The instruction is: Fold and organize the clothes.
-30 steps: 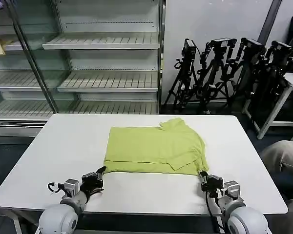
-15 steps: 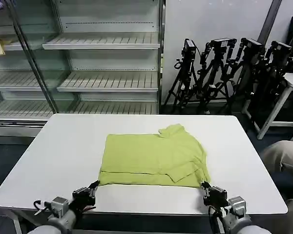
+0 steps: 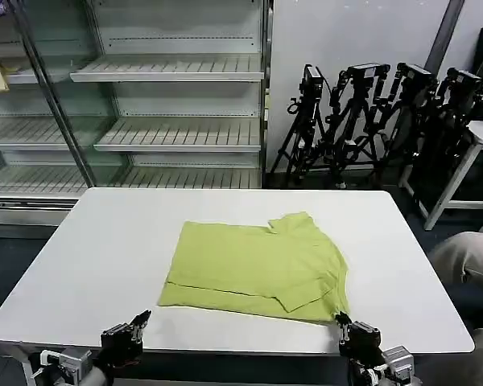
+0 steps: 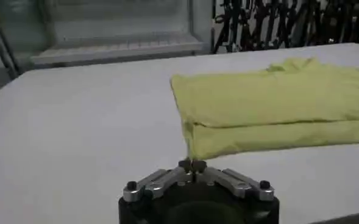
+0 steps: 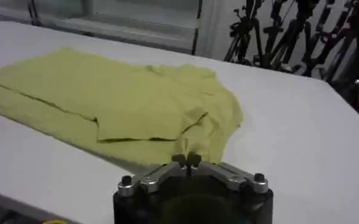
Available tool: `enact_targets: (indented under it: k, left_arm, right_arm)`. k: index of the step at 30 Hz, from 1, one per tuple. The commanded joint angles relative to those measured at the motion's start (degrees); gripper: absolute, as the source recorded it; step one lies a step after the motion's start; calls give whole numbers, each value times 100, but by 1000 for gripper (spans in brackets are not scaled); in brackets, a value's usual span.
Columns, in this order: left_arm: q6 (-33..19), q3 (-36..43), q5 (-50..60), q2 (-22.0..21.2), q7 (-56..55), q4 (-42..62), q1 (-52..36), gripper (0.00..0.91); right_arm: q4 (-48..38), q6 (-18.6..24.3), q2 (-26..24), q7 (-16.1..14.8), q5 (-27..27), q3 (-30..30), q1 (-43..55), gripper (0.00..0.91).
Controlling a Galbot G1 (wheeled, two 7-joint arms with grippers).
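Observation:
The clothes are one lime short-sleeved shirt [image 3: 253, 264], folded into a flat rectangle in the middle of the white table [image 3: 97, 241], collar toward the far right. My left gripper [image 3: 143, 318] sits at the table's near edge, by the shirt's near left corner. In the left wrist view that corner [image 4: 189, 143] is drawn into a thin point between the shut fingertips of the left gripper [image 4: 192, 163]. My right gripper [image 3: 340, 322] is at the near right corner. The right wrist view has the right gripper [image 5: 186, 159] shut on the hem [image 5: 188, 145] of the shirt [image 5: 124, 97].
Bare table lies on all sides of the shirt, with its near edge [image 3: 241, 352] just past the grippers. Behind stand empty glass-fronted shelves [image 3: 177, 133] and a cluster of black tripods [image 3: 370, 121]. A person's knee [image 3: 467, 257] shows at the right edge.
Both grippers have drawn back toward the table's near edge. The shirt has slid nearer with them, its near right corner more than the left, so it now lies slightly skewed.

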Motion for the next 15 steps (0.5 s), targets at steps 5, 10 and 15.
enact_targets:
  k: [5, 10, 15]
  left_arm:
    - [-19, 40, -100, 5, -178, -211, -366, 907]
    - [-161, 241, -99, 81, -223, -159, -820, 907]
    - [-578, 766, 89, 393, -215, 440, -1782, 907]
  right_arm:
    - [268, -66, -197, -105, 350, 404, 169, 907]
    - [333, -307, -352, 111, 981, 499, 1065, 907]
    - [-1008, -440, -181, 610, 992, -391, 2947, 907]
